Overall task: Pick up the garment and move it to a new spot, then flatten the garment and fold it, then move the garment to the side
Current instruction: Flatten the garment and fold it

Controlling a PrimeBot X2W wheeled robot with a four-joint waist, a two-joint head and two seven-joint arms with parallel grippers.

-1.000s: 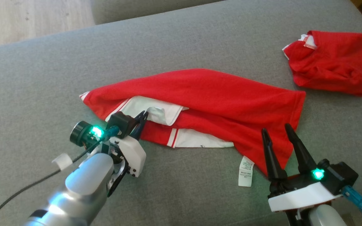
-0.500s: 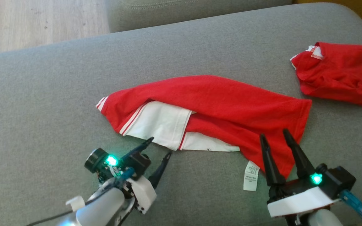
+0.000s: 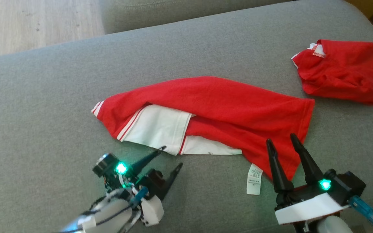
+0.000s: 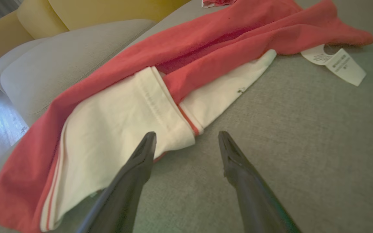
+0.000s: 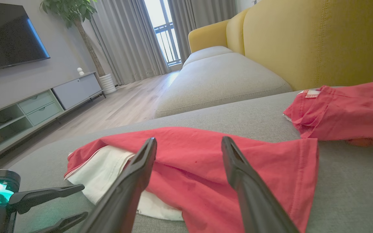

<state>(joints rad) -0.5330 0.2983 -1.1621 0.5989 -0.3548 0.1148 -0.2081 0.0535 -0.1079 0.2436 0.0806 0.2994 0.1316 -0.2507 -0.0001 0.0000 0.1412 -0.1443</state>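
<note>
Partly hidden in the head view: near right corner of the red garment [image 3: 219,100], behind the right gripper [image 3: 280,138]. Cut off at the bottom edge there: the pale left forearm [image 3: 108,216]. Too small to read: print on the white care label [image 3: 254,179], lying on the grey sofa seat [image 3: 44,97] just beside the garment's near edge. Hard to say which part is sleeve and which is hem, because folded over itself: red layer on top, white panels with red stripes showing from under it on the near side.

Lies about the middle of the sofa seat, crumpled, not flat. Long axis across the head view: narrow striped end toward the robot's left, wider red end toward the right.

Left gripper [image 3: 172,156] just before the white panel, jaws wide apart, holding nothing; cannot tell whether one tip touches the cloth. Right gripper at the right end, jaws wide too, empty. Second red garment [image 3: 342,71] bunched at the far right, only a narrow gap away.
</note>
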